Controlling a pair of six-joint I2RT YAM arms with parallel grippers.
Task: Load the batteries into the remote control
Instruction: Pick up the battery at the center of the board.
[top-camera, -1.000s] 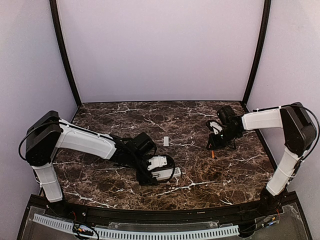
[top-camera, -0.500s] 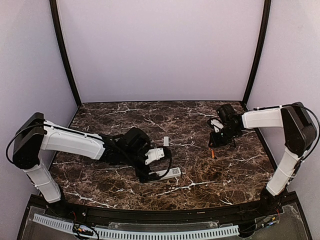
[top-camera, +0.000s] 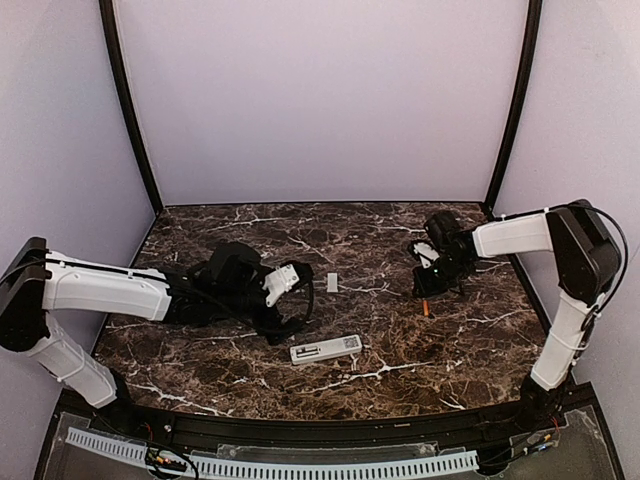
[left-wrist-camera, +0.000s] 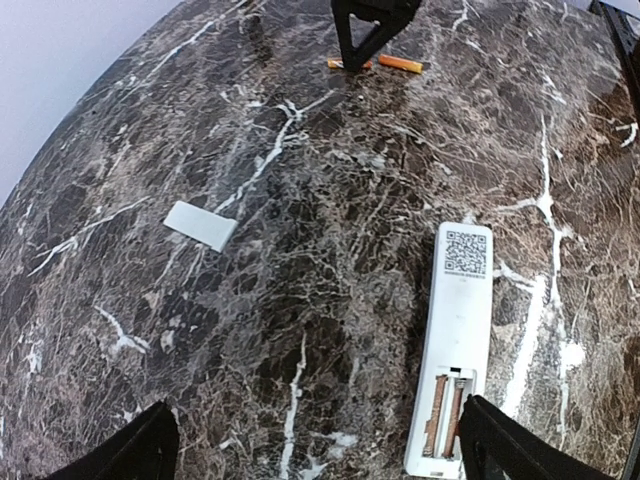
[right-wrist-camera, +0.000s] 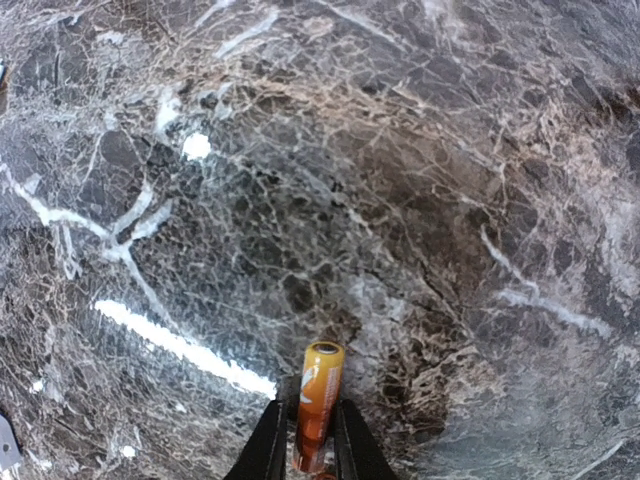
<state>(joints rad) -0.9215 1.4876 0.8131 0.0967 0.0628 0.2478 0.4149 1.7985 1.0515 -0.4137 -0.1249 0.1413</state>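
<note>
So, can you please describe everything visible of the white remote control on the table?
The slim white plastic rectangular remote control lies flat, back side up, on the dark marble table, toward its near edge. One end carries a square dark code label; the other has an open battery recess with two empty-looking, brownish-lined slots. Only the table touches it; the open left tool hangs apart from it.

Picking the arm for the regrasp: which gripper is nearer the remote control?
Left. The left gripper is open just beyond the remote control's left end, close beside it. The right gripper is well off to its right and farther back, shut on a battery.
</note>
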